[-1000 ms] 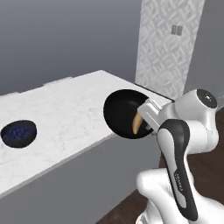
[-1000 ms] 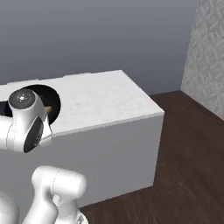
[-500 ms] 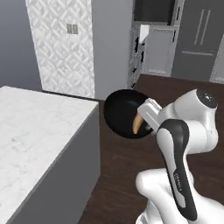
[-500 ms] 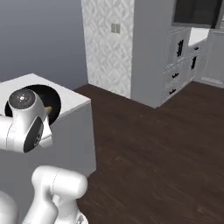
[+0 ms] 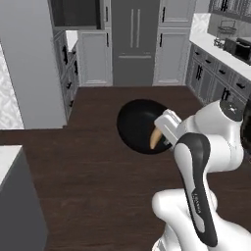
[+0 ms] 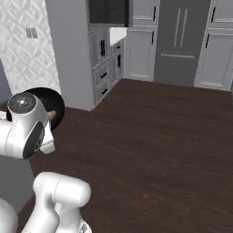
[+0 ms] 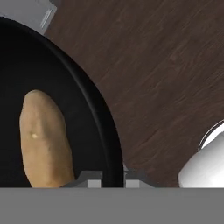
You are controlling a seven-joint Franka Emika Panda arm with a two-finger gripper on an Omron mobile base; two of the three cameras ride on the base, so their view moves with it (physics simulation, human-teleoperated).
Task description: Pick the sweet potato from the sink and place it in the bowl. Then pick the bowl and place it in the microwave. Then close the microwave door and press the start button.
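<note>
Glossy black and round, the wide bowl [image 5: 138,126] is hanging in the air above the dark wooden plank floor [image 5: 88,171], carried at its rim by the white arm's two-finger gripper [image 5: 164,139]. In the hand view the small dark fingertips [image 7: 89,180] are pinching the bowl's rim [image 7: 109,144] between them, one inside and one outside, so the gripper is clamped tight on the bowl. Inside the bowl, the small orange-tan tapered sweet potato [image 7: 43,138] is lying lengthwise on the black bottom, its lower end near the inner fingertip. In the left base view the sweet potato [image 5: 155,138] is showing just beside the gripper. In the right base view the bowl [image 6: 48,102] is peeking out behind the arm's round white joint. Grey panelled cabinet doors [image 5: 93,56] and a tall grey double-door refrigerator [image 5: 135,41] are standing at the far end of the room.
</note>
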